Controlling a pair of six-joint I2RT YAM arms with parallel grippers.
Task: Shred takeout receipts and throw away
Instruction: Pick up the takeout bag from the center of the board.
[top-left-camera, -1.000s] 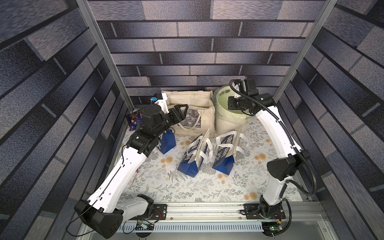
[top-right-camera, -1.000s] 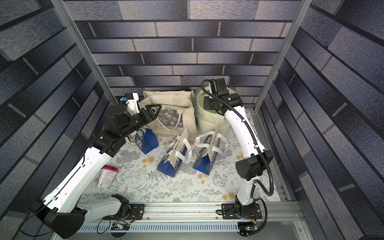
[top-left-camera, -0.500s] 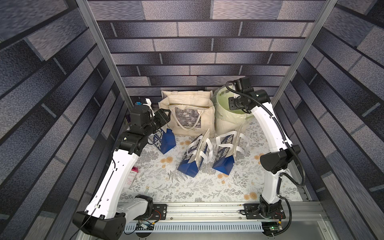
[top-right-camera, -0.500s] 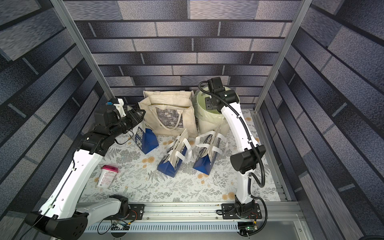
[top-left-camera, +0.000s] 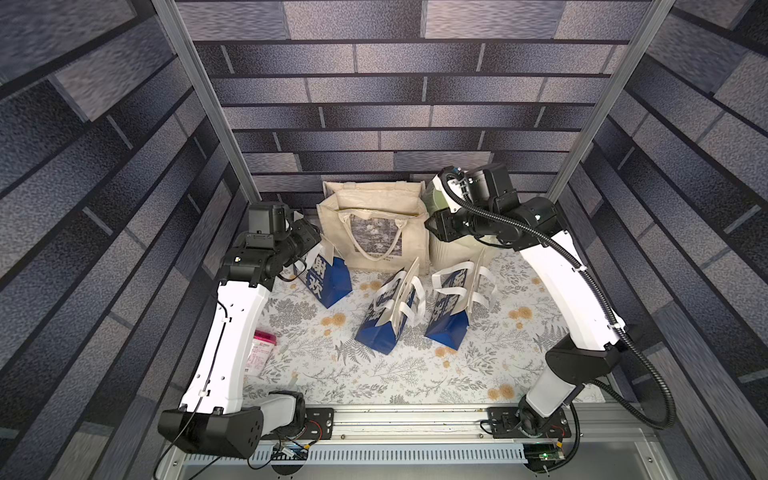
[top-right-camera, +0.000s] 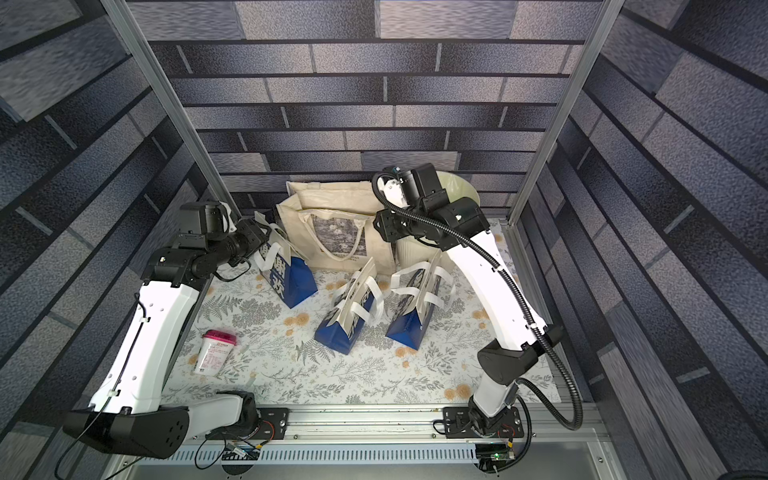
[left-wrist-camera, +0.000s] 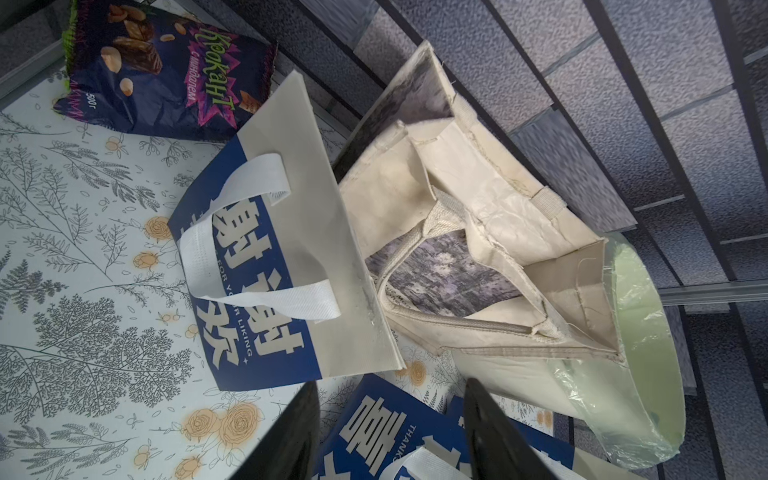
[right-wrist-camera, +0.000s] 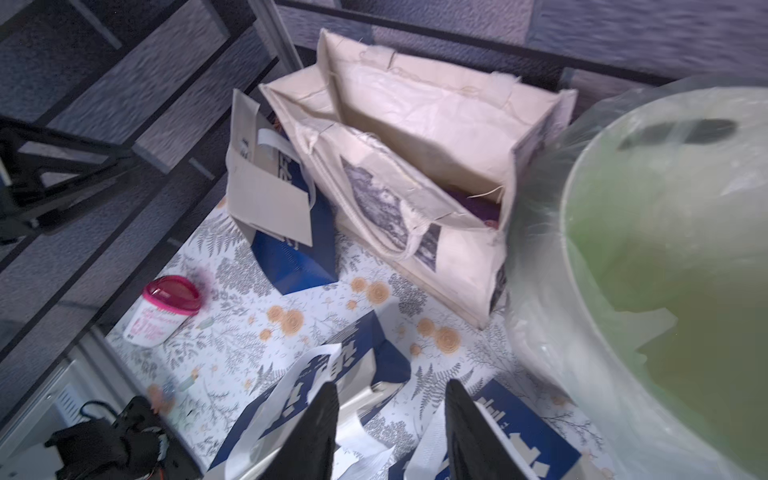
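Left wrist view, item one: left gripper (left-wrist-camera: 390, 382), jaws apart and empty, poised close beside the upright blue-and-white paper bag (left-wrist-camera: 257, 291) at far left, seemingly to search it. Item two: right gripper (right-wrist-camera: 391, 384), likewise parted and empty, hanging beside the green-lined bin (right-wrist-camera: 540, 291) at far right, where scraps belong. Takeout receipts: none in plain sight, so presumably tucked inside that bag, the two middle bags (top-left-camera: 390, 307) or the canvas tote (top-left-camera: 374, 245).

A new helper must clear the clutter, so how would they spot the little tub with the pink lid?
Find the flowered tablecloth, then the robot's left arm. Beside its white forearm sits a small white tub, well apart from the blue-and-white bags. It alone has a pink lid and a printed label.
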